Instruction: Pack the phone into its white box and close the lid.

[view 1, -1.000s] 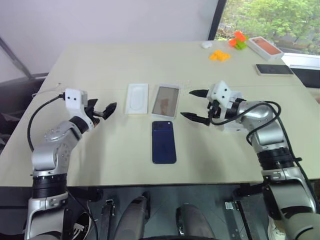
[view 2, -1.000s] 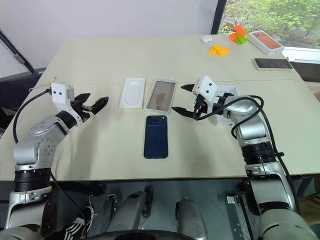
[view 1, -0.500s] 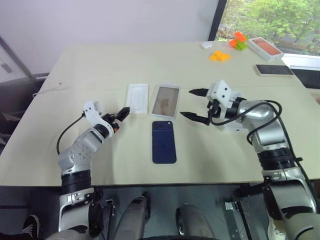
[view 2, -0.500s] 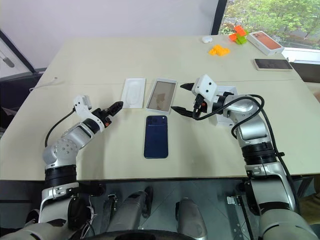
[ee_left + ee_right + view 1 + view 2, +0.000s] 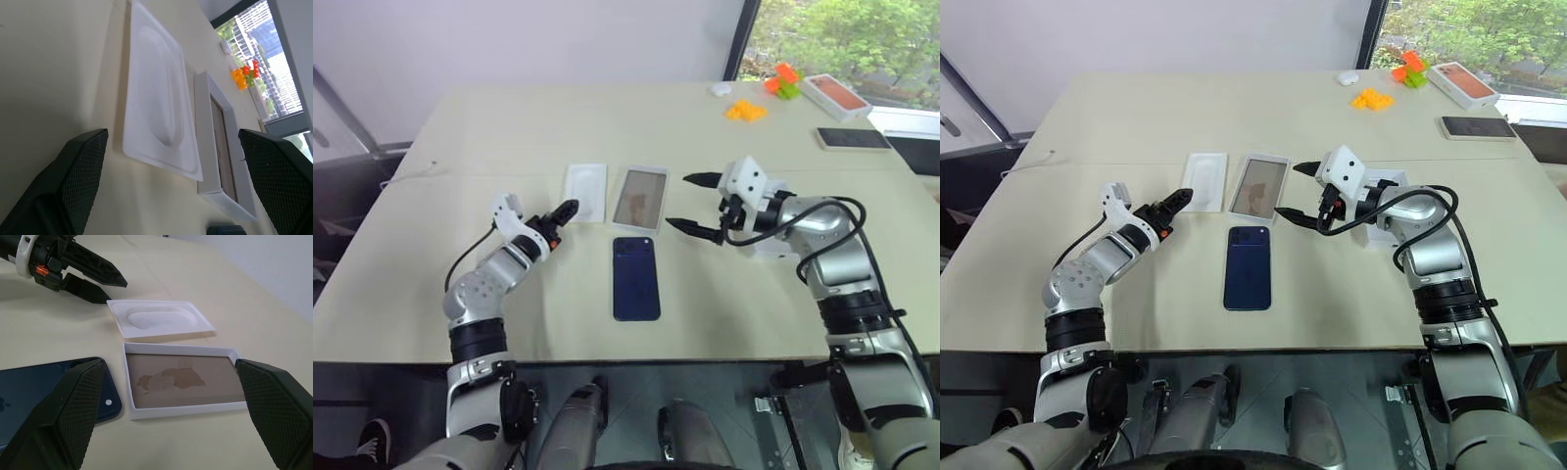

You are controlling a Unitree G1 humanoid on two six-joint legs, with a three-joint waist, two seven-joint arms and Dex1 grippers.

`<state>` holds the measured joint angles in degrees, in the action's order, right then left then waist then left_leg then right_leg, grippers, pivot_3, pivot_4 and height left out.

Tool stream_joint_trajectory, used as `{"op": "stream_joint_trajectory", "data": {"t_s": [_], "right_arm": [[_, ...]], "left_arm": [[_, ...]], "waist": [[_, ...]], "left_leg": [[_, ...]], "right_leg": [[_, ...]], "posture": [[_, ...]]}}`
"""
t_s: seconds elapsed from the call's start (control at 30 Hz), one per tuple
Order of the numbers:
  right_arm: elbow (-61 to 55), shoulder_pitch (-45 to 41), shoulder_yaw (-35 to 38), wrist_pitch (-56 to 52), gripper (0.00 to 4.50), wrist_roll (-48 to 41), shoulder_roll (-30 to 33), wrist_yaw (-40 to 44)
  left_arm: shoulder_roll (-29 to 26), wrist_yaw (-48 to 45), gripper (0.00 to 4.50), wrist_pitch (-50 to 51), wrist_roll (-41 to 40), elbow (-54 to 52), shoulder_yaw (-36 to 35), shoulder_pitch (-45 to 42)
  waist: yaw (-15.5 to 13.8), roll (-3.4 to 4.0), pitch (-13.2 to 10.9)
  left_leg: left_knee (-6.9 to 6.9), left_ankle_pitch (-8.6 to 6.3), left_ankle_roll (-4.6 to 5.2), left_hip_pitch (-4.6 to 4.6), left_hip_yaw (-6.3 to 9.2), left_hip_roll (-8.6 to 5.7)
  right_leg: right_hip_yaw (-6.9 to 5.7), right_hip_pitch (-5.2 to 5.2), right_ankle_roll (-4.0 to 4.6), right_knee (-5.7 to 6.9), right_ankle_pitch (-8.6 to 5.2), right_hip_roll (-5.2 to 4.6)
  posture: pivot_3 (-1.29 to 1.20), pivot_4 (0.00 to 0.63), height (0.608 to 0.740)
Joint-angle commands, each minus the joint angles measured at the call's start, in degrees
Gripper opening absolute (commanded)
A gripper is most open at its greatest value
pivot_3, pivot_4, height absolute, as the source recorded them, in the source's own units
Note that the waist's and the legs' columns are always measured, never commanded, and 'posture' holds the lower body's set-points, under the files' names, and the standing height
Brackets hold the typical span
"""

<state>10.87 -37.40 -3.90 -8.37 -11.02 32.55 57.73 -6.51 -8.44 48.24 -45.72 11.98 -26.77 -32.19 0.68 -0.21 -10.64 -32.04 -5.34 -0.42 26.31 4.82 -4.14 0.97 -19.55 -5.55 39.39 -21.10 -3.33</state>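
The dark navy phone point(image 5: 636, 277) lies flat, back up, near the middle of the table. Just beyond it, side by side, lie a thin white tray point(image 5: 584, 192) with its rounded recess up and the lid point(image 5: 639, 197), upside down with its brown inside showing. My left gripper point(image 5: 563, 213) is open and empty, low over the table; its tips point at the tray's near left corner, close to it and apart from it. To the right of the lid hovers my right gripper point(image 5: 683, 203), open and holding nothing. The right wrist view shows the phone's corner point(image 5: 54, 387), the lid point(image 5: 183, 382) and the tray point(image 5: 159, 319).
Far right at the back are an orange-topped white box point(image 5: 834, 95), a black phone point(image 5: 850, 137), orange blocks point(image 5: 745, 110) and orange-green blocks point(image 5: 780, 78). A small white object point(image 5: 719, 88) lies near them. A thin cable point(image 5: 411, 171) lies at the table's left edge.
My left arm has swung right and down toward the tray, its wrist rolling on the way. The right arm, phone, tray and lid have not moved.
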Motion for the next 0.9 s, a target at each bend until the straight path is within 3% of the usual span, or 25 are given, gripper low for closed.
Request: {"op": "stream_joint_trajectory", "data": {"t_s": [0.03, 0.17, 0.23, 0.33, 0.5, 0.8, 0.9], "right_arm": [[-2.84, -0.27, 1.48, 0.66, 4.45, -1.07, 0.43, -0.33], [-2.97, -0.29, 1.47, 0.57, 4.45, -1.10, 0.36, -0.42], [-3.07, -0.18, 1.51, 0.49, 4.50, -1.11, 0.39, -0.47], [-3.09, 0.04, 1.51, 0.68, 4.50, -1.05, 0.50, -0.41], [-3.51, 0.02, 1.76, 0.44, 4.50, -1.30, 0.66, -0.37], [-3.36, 0.29, 1.89, 0.77, 4.50, -1.13, 1.06, -0.55], [-2.31, 0.17, 2.95, 0.82, 4.50, -1.88, 2.31, 0.57]], "left_arm": [[0.48, 0.18, 4.50, -0.09, -1.15, 1.01, -0.22, -0.78], [0.87, 0.21, 4.50, -0.35, -1.92, 1.97, -0.20, -1.28], [0.87, -0.02, 4.01, -0.88, -1.80, 2.57, -0.05, -1.61], [0.79, -0.57, 2.78, -1.28, -1.72, 3.78, 0.03, -2.11], [1.02, -0.70, 0.28, -1.74, -1.32, 5.09, 0.77, -2.25], [1.05, -0.71, 0.13, -0.96, -3.99, 2.82, -0.77, -1.70], [0.46, 0.86, 0.13, 1.85, -8.84, 0.12, -3.34, -2.78]], "waist": [[0.00, 0.00, 0.00], [-0.09, 0.00, 0.00], [-0.12, 0.00, 0.00], [-0.03, -0.01, 0.00], [-0.03, 0.00, 0.00], [0.06, -0.03, -0.01], [0.03, -0.04, -0.02]], "left_leg": [[0.00, 0.00, 0.00, -0.01, 0.00, 0.00], [-0.01, 0.00, 0.00, -0.01, 0.00, 0.00], [-0.02, -0.01, -0.01, -0.02, 0.01, -0.01], [-0.01, -0.01, -0.01, -0.02, 0.01, -0.01], [0.04, -0.01, -0.01, 0.00, 0.01, -0.01], [0.04, -0.01, -0.01, -0.01, 0.01, -0.01], [0.05, -0.01, -0.01, 0.02, 0.01, -0.01]], "right_leg": [[0.00, 0.00, 0.00, 0.00, 0.00, 0.00], [0.00, 0.03, 0.00, -0.01, 0.00, -0.01], [-0.01, 0.05, 0.00, -0.02, 0.00, -0.01], [-0.01, 0.05, 0.00, -0.05, 0.00, -0.01], [-0.01, 0.01, 0.00, -0.06, 0.00, 0.00], [-0.01, 0.03, 0.00, -0.07, 0.00, -0.01], [-0.01, 0.00, 0.00, -0.10, 0.00, -0.01]], "posture": [[0.00, 0.150, 0.740], [0.00, 0.150, 0.740], [0.00, 0.150, 0.740], [0.00, 0.150, 0.740], [0.00, 0.150, 0.740], [0.00, 0.150, 0.740], [0.00, 0.150, 0.740]]}}
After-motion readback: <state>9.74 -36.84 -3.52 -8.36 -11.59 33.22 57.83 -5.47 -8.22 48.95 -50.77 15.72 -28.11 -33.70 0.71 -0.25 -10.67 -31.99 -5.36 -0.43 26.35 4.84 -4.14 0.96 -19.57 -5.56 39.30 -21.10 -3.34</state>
